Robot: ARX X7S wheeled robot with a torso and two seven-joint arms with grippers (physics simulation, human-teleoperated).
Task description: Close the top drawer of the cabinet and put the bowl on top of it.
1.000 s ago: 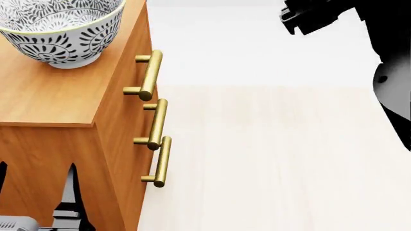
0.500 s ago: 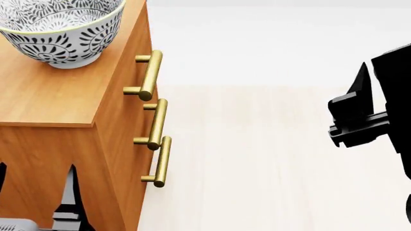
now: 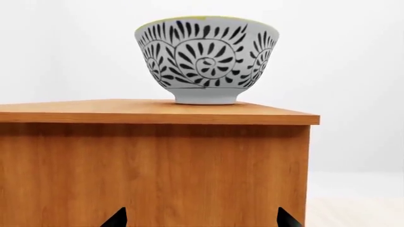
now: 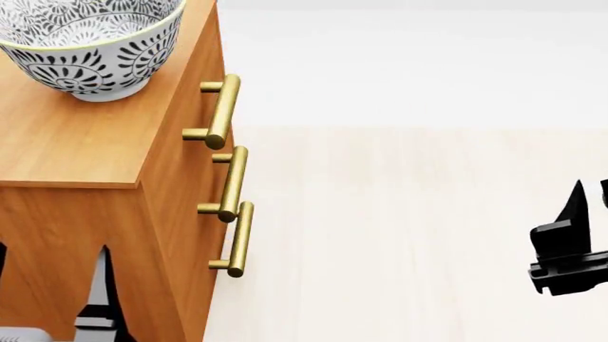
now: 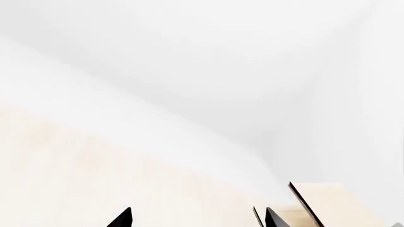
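Bowl (image 4: 90, 46) sits upright on the flat top of the cabinet (image 4: 76, 142), toward the far end, at about 11 o'clock in the head view; rim partly cut by the frame. Left wrist view shows the same bowl (image 3: 207, 60) resting on the cabinet's top board (image 3: 158, 113), base in full contact, nothing touching it.

Top drawer (image 4: 190, 107) is flush with the cabinet face, closed; its brass bar handle (image 4: 221, 110) lines up with the two lower handles (image 4: 233, 214) on the same side.

Left gripper (image 4: 100, 299) is low at about 7 o'clock in the head view, beside the cabinet's near side panel, well apart from the bowl. In the left wrist view only its two dark fingertips (image 3: 117, 220) show, spread wide apart, nothing between them.

Right gripper (image 4: 570, 249) is at about 4 o'clock over pale wood floor (image 4: 399, 235), well away from the cabinet. Right wrist view shows its fingertips (image 5: 123, 218) set wide, empty, facing a white wall (image 5: 189, 71).
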